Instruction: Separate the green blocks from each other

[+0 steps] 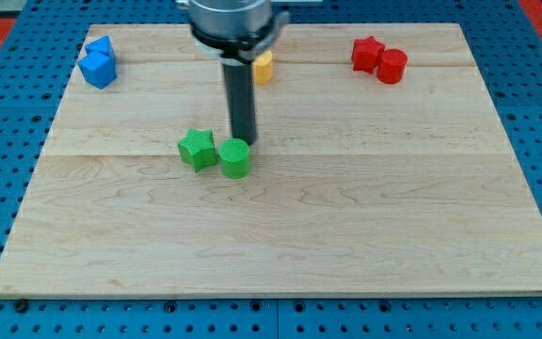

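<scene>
A green star block point(197, 149) and a green cylinder point(235, 158) sit side by side near the middle-left of the wooden board point(346, 235), almost touching. My tip point(244, 142) is just above the cylinder's upper right edge, close to it or touching it. The dark rod rises from there to the arm's mount at the view's top.
Two blue blocks point(98, 64) sit together at the top left. A yellow block point(263, 67) is partly hidden behind the rod at the top middle. A red star point(367, 54) and a red cylinder point(391, 66) sit together at the top right.
</scene>
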`<act>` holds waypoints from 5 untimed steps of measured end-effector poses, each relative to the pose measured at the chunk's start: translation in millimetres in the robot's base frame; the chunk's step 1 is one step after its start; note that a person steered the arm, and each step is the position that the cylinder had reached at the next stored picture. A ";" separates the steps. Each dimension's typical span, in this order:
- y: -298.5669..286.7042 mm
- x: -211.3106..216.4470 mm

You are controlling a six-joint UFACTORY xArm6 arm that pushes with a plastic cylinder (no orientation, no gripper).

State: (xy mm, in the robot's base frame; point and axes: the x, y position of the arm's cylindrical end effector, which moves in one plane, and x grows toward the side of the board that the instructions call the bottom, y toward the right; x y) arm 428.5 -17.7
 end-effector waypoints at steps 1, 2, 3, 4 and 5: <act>-8.6 13.2; -24.6 -16.8; -91.0 -2.2; -97.1 36.7; -44.5 40.2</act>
